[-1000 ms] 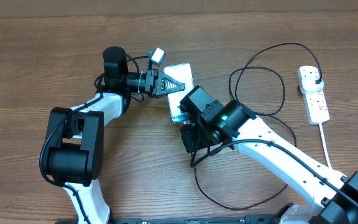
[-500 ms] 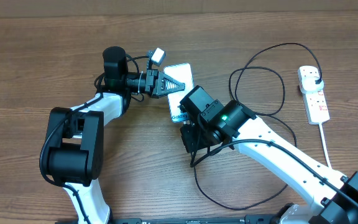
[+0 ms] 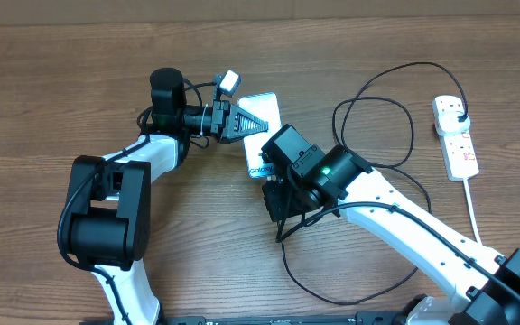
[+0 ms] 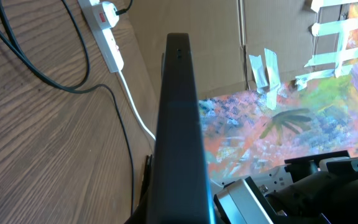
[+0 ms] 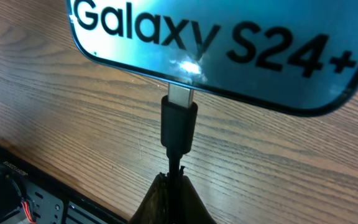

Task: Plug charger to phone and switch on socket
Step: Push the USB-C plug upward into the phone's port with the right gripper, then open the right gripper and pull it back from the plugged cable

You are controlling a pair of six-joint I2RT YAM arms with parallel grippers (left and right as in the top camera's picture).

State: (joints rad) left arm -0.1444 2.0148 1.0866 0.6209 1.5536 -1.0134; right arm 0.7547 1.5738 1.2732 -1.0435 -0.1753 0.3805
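The phone (image 3: pixel 262 135) has a cyan screen with "Galaxy S24+" text (image 5: pixel 229 37). My left gripper (image 3: pixel 251 124) is shut on the phone's long side and holds it flat; the left wrist view shows its dark edge (image 4: pixel 179 124). My right gripper (image 5: pixel 174 190) is shut on the charger cable just behind the black connector (image 5: pixel 179 127). The connector's metal tip meets the phone's bottom edge. The black charger cable (image 3: pixel 395 162) loops across the table to the white socket (image 3: pixel 457 137), where its plug head (image 3: pixel 459 114) sits in an outlet. The socket also shows in the left wrist view (image 4: pixel 107 34).
The socket's thick white cord (image 3: pixel 473 212) runs toward the front right. Black cable loops (image 3: pixel 332 293) lie under and in front of my right arm (image 3: pixel 395 221). A cardboard wall (image 3: pixel 260 9) borders the wooden table at the back.
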